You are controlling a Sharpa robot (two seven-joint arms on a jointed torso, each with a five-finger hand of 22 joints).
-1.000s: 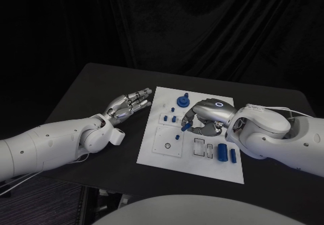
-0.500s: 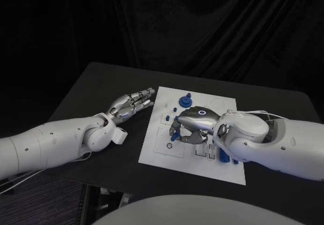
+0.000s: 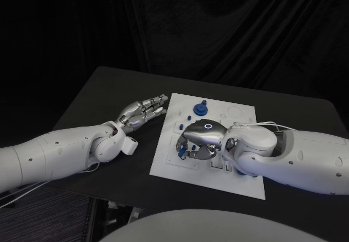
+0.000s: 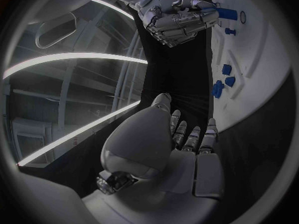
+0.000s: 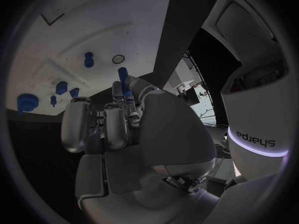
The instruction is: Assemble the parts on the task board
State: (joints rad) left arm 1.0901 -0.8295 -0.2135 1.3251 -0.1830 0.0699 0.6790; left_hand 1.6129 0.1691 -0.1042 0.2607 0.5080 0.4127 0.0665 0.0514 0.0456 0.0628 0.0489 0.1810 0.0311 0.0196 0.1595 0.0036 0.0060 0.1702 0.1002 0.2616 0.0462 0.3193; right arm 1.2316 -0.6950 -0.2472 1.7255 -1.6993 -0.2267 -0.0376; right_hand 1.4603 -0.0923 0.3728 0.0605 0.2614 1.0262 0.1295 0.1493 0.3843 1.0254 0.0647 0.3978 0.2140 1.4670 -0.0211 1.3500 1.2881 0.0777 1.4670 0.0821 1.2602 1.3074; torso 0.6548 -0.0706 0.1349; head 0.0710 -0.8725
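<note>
White rectangular task board (image 3: 247,184) on my black bench (image 3: 95,96), small blue parts (image 3: 198,108) standing in it, right robot hand (image 3: 197,140) pinching a small blue peg (image 5: 123,76), left robot hand (image 3: 141,112) empty, fingers straight beside the board.

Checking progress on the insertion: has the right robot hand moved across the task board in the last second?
Yes. In the head view the right robot hand, holding a small blue part, has moved across the task board toward its left edge, nearer the resting left robot hand.
</note>
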